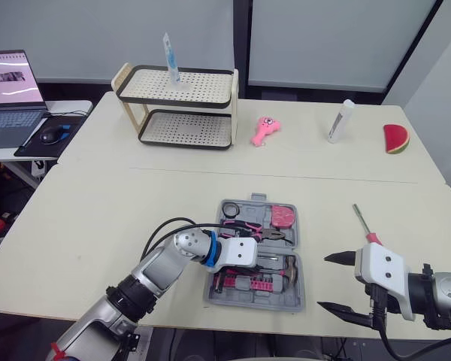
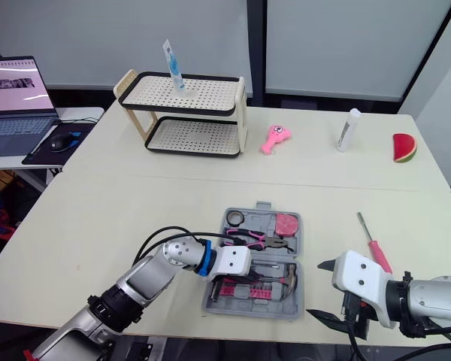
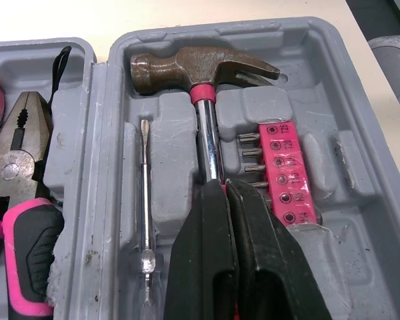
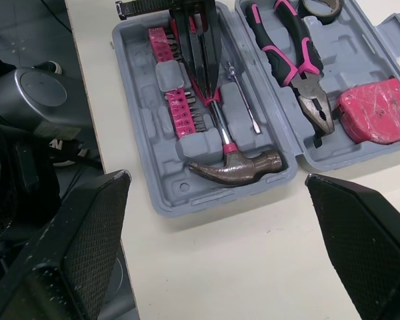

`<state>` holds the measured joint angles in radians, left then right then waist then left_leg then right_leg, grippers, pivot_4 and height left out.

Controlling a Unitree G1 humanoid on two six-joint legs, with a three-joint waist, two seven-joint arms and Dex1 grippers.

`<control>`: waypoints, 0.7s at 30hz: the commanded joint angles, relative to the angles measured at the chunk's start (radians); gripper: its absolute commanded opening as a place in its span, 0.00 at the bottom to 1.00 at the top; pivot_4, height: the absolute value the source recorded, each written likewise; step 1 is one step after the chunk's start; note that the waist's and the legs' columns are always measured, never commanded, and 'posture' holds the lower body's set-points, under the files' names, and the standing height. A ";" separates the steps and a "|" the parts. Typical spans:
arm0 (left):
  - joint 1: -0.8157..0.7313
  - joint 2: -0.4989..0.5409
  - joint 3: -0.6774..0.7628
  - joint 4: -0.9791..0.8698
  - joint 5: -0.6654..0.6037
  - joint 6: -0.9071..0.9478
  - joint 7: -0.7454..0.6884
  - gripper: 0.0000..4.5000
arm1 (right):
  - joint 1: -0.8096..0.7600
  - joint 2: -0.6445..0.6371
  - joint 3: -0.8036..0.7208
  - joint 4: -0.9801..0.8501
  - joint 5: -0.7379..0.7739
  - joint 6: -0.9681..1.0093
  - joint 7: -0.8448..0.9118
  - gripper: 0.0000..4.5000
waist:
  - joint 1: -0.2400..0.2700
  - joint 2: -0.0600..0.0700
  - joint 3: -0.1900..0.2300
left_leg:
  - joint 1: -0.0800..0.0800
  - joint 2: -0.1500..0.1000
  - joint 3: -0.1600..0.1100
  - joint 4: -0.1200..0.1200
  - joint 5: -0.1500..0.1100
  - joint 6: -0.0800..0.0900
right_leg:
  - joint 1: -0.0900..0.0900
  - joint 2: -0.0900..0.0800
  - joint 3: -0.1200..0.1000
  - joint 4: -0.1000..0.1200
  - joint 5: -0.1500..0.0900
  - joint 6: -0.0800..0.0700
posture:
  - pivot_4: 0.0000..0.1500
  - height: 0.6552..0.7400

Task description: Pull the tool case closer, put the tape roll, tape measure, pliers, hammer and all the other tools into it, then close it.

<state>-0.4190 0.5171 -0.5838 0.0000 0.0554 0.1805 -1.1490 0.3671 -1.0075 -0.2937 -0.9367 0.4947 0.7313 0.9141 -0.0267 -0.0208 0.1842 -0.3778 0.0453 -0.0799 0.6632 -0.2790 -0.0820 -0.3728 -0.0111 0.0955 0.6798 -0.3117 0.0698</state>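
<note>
The grey tool case [image 1: 258, 254] lies open near the table's front edge. Its far half holds a black tape roll [image 1: 231, 213], pink-handled pliers [image 1: 259, 232] and a pink tape measure [image 1: 283, 216]. In the near half lie the hammer [image 3: 200, 70], a small screwdriver [image 3: 144, 187] and a pink bit holder [image 3: 283, 170]. My left gripper [image 3: 225, 188] is over the near half, shut above the hammer's shaft. To the right of the case, my right gripper [image 1: 323, 282] stands wide open and holds nothing. A pink-handled screwdriver [image 1: 364, 226] rests on the table beyond it.
A two-tier rack [image 1: 179, 105] with a tube [image 1: 171, 56] on top stands at the back left. A pink toy [image 1: 266, 129], a white tube [image 1: 340, 120] and a watermelon slice [image 1: 395, 138] lie along the back. A laptop [image 1: 11, 90] sits on a side table.
</note>
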 commanded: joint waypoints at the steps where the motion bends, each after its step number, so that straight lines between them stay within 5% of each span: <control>1: 0.036 0.030 0.017 -0.028 -0.019 0.028 -0.027 0.01 | -0.008 -0.002 -0.017 -0.021 0.007 -0.019 0.003 1.00 | 0.000 0.000 0.000 | 0.000 0.000 0.000 0.000 0.000 0.000 | 0.000 0.000 0.000 0.000 0.000 0.000 | 1.00 0.94; 9: 0.148 0.144 0.264 -0.248 -0.309 0.034 -0.125 0.01 | -0.035 0.039 -0.062 0.000 0.024 -0.039 -0.012 1.00 | -0.003 0.000 0.000 | -0.001 0.001 0.000 0.000 0.000 0.000 | -0.001 0.000 0.000 0.001 0.000 0.000 | 1.00 0.94; 21: 0.441 0.179 0.785 -0.121 -0.415 -0.015 0.134 0.01 | 0.108 0.232 -0.338 0.266 -0.156 -0.327 -0.048 1.00 | -0.004 0.000 0.000 | -0.001 0.001 0.001 -0.001 0.000 0.000 | -0.002 -0.001 0.000 0.000 0.000 0.000 | 1.00 0.94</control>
<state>-0.0103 0.6896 0.1382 -0.1067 -0.3428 0.1678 -1.0502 0.4658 -0.7931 -0.5734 -0.7047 0.3618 0.4695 0.8783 -0.0304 -0.0208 0.1845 -0.3789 0.0464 -0.0786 0.6623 -0.2792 -0.0821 -0.3750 -0.0124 0.0957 0.6798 -0.3118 0.0697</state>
